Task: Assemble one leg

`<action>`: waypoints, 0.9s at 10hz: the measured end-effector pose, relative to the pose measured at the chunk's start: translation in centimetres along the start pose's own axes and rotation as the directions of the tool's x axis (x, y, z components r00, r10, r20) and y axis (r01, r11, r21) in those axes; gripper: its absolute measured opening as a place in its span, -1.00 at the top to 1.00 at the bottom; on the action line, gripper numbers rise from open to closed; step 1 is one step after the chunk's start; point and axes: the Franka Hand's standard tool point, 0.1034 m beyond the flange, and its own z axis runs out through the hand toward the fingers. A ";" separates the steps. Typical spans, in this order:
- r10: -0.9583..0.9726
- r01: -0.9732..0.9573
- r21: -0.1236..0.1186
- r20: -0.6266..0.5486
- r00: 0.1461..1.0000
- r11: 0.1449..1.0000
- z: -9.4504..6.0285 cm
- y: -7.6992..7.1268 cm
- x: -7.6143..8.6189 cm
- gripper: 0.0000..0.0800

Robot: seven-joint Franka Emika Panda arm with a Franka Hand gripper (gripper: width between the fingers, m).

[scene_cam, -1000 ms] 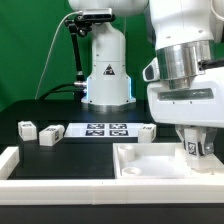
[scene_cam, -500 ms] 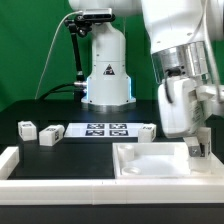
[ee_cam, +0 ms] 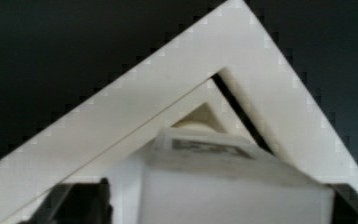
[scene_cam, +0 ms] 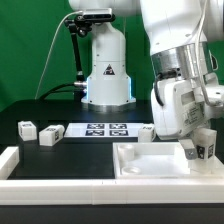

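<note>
My gripper hangs at the exterior view's right, opening around a leg, a small white block with a black-and-white tag on its face. The leg is tilted at the right corner of the large white tabletop. In the wrist view the leg fills the space between my dark fingers, and the tabletop's corner lies below it. Three more legs stand on the black table: two at the left and one by the tabletop's far edge.
The marker board lies flat at the table's middle back. A white raised frame runs along the front left. The robot's white base stands behind the marker board, against a green backdrop.
My wrist has turned. The leg between my fingers has tilted.
</note>
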 end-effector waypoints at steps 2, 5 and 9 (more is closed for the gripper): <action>-0.165 0.165 -0.035 -0.005 0.986 0.986 0.1 0.5 -0.4 -0.59; -0.575 0.573 -0.066 0.001 0.818 0.817 0.0 0.5 -0.6 -0.62; -0.909 0.907 -0.097 0.027 0.415 0.411 -0.3 0.3 -1.2 -0.62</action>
